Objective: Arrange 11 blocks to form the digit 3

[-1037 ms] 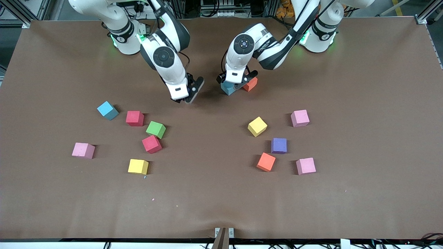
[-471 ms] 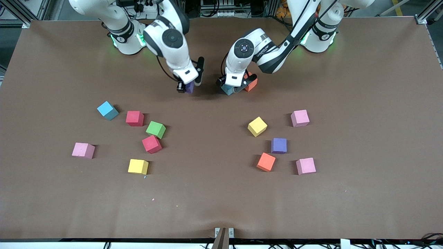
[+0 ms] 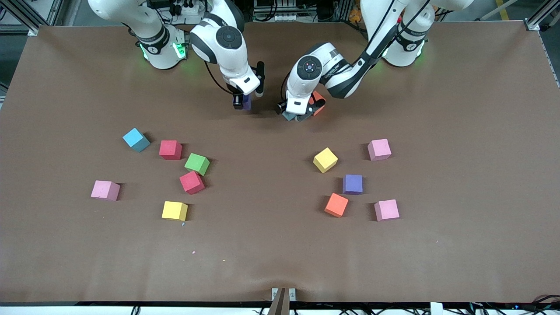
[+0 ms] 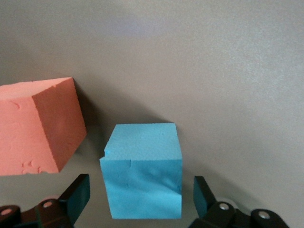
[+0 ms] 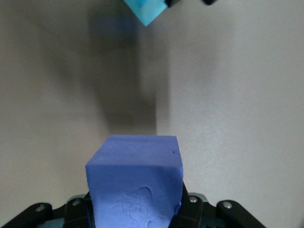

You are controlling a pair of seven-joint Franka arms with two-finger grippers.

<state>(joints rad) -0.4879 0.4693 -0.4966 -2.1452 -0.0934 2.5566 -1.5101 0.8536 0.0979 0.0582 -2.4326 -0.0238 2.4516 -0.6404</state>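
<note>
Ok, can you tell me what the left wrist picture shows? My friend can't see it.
A light blue block sits on the brown table between the two open fingers of the left claw, which do not touch it. An orange block stands just beside it.

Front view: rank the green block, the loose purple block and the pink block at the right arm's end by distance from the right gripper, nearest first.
From the right gripper:
1. Green block, below it among the red blocks.
2. Purple block, toward the left arm's end.
3. Pink block, toward the right arm's end.
</note>
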